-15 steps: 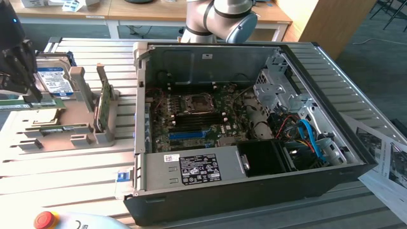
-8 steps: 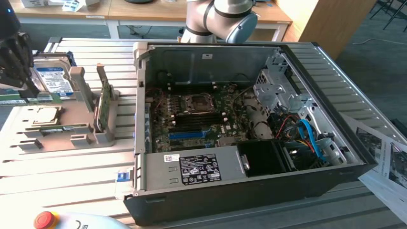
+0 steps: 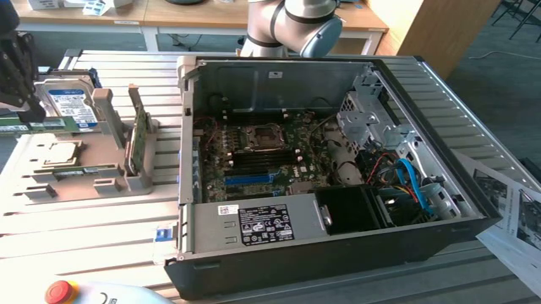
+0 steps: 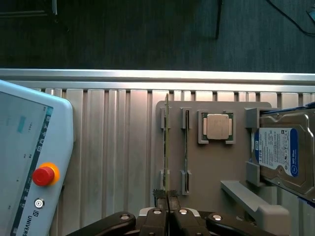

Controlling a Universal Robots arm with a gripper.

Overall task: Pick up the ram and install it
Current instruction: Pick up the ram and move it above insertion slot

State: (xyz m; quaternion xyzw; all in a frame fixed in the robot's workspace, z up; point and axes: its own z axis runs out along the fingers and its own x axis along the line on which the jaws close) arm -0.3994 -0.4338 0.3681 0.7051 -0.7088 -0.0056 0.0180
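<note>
My claw (image 4: 167,200) is pinching the ram (image 4: 167,147) near its middle. The stick is edge-on, over the tray (image 4: 211,167) on the worktop (image 4: 113,147). My wrist points down; my elbow (image 3: 296,25) is behind the PC case (image 3: 338,253).

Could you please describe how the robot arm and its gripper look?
The arm is a thick silver-grey tube with a rounded light-blue joint cap. The gripper is black, with jointed linkage bars held by round silver pins.
</note>
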